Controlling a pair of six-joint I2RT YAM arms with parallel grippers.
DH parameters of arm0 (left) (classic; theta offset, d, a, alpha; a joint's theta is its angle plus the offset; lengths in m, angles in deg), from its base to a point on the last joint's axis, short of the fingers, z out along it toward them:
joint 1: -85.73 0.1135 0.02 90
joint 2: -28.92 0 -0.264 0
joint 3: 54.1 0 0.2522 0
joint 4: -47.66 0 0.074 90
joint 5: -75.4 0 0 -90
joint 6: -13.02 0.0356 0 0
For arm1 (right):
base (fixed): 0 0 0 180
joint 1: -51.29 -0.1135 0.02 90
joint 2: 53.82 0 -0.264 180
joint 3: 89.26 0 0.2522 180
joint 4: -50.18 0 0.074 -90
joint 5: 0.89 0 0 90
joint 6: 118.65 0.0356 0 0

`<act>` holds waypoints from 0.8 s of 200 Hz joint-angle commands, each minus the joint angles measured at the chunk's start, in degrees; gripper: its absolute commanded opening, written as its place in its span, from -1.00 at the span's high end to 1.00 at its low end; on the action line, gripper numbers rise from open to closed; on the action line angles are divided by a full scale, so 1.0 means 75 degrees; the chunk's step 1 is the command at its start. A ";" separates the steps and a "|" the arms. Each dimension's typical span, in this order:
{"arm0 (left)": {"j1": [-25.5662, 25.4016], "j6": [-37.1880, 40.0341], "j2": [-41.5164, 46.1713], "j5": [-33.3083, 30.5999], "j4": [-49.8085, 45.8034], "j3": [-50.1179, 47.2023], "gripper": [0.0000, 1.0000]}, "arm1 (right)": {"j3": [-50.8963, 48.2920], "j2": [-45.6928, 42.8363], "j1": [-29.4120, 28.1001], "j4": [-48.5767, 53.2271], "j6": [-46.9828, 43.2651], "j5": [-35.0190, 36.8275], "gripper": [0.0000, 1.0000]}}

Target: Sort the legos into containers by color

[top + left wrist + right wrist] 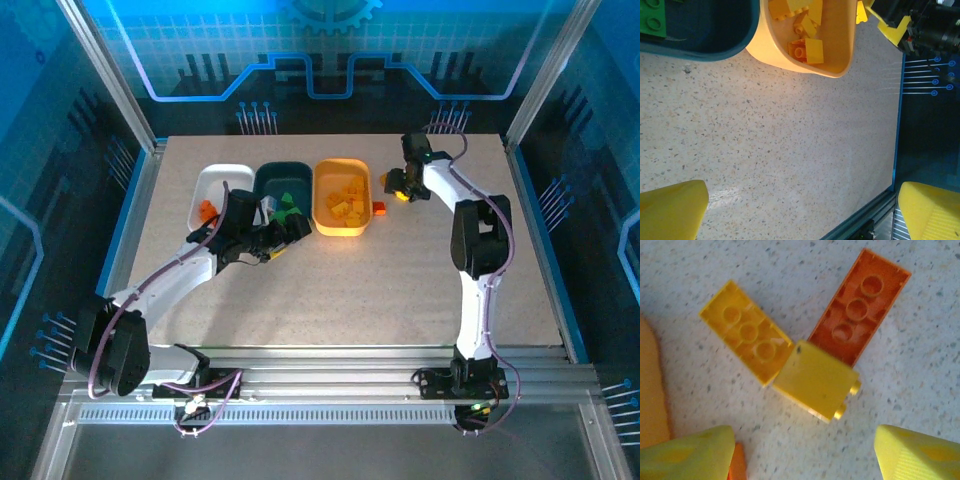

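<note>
Three containers stand in a row: a white tub [222, 178] with red-orange legos [207, 209], a dark teal tub [283, 176] with green legos [289, 209], and an orange tub [342, 225] with yellow legos [805, 47]. My right gripper [805, 455] hovers open just right of the orange tub, over three loose legos on the table. These are a yellow lego [746, 331] and a red-orange lego [860, 305], both upside down, and a yellow brick [816, 380] on its side. My left gripper [800, 212] is wide open and holds nothing, by the teal tub's near edge.
A red-orange brick [379, 208] lies on the table against the orange tub's right side. A sliver of orange [737, 465] shows beside my right gripper's left finger. Bare speckled tabletop [790, 150] stretches under the left gripper to the table's edge rail [875, 212].
</note>
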 commanded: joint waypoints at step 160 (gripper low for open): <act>0.0179 0.0394 0.0029 -0.0238 -0.0229 0.0143 -0.98 | -0.1128 -0.1079 -0.0128 -0.0585 0.0395 0.0246 0.20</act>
